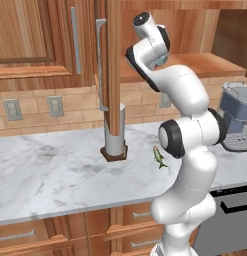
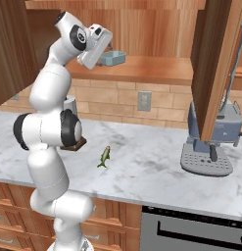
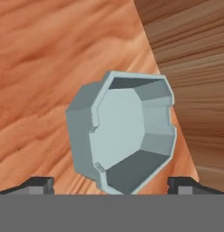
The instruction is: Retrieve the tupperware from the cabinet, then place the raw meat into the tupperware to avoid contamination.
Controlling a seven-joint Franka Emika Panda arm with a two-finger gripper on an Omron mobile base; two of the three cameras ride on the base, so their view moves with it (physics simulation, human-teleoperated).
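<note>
Blue-grey plastic tupperware [image 3: 124, 133], faceted, flared rim

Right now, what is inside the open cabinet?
The tupperware sits on the cabinet shelf, empty in the hand view, with the gripper open just before it. The arm covers part of the shelf; nothing else shows there.

Tub [image 3: 124, 133] at centre on wooden shelf [image 3: 41, 68], opening facing camera. 2 fingertips [image 3: 38, 185] at 7 and 5 o'clock, spread, flanking tub.
</note>
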